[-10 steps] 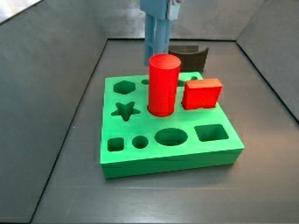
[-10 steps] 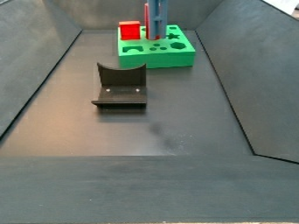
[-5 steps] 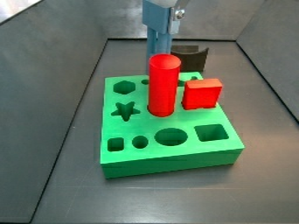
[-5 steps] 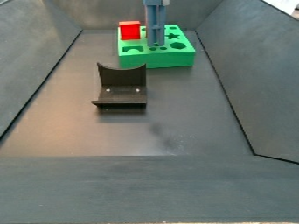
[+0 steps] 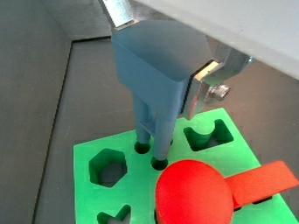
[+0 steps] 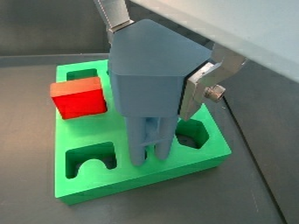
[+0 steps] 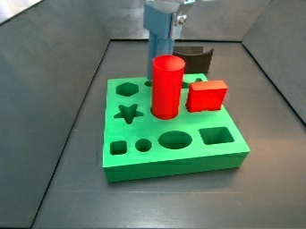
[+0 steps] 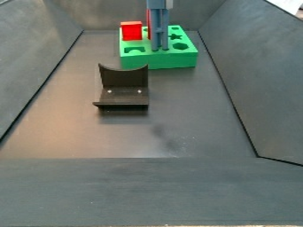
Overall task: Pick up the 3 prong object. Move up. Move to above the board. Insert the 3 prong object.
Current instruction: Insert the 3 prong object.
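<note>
In both wrist views my gripper (image 5: 160, 51) (image 6: 158, 52) is shut on the blocky head of the slate-blue 3 prong object (image 5: 149, 83) (image 6: 149, 96). One silver finger (image 5: 204, 77) presses on one side of the head, and the other finger shows at the opposite edge. The piece hangs upright with its thin prongs pointing down. Their tips stand at small holes in the green board (image 5: 211, 156) (image 6: 128, 179), close behind the red cylinder (image 5: 193, 197). In one side view the 3 prong object (image 7: 162, 40) (image 8: 157, 19) stands over the far part of the board (image 7: 167, 156) (image 8: 178, 55), in the other over the near part.
A tall red cylinder (image 7: 166, 87) and a red block (image 7: 208, 95) (image 6: 79, 96) stand in the board. The dark fixture (image 8: 120, 86) (image 7: 199, 59) rests on the floor beside the board. Grey sloped walls enclose the floor.
The gripper and the 3 prong object have come down a little towards the board, mostly in the first half second. Nothing else has moved.
</note>
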